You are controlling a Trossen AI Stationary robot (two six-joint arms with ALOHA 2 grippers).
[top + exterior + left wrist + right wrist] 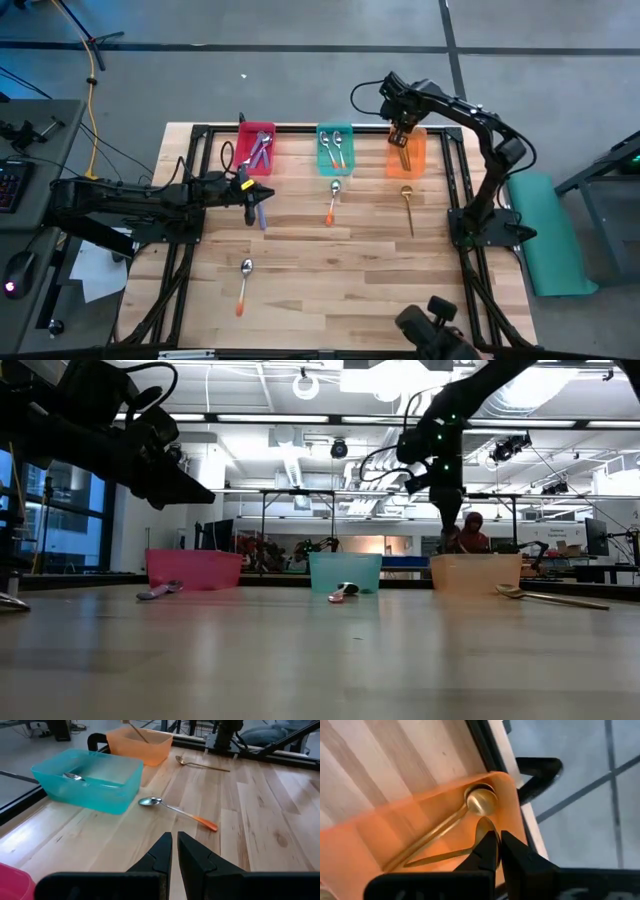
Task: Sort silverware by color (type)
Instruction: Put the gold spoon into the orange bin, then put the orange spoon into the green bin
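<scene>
High view has the right gripper (400,131) over the orange bin (419,160), jaws pressed together with nothing pinched, gold spoons (445,831) already lying inside; the left gripper (250,207) sits just below the red bin (270,133), jaws near closed, seemingly empty; a purple spoon (261,214) lies beside it; risk is those shut jaws dropping and knocking that spoon sideways, or bumping the bin.

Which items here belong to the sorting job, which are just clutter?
Job:
- purple-handled spoon on the table
- orange-handled spoons
- gold spoon
- red bin, teal bin, orange bin

Lying about:
- keyboard
- mouse
- green mat
</scene>
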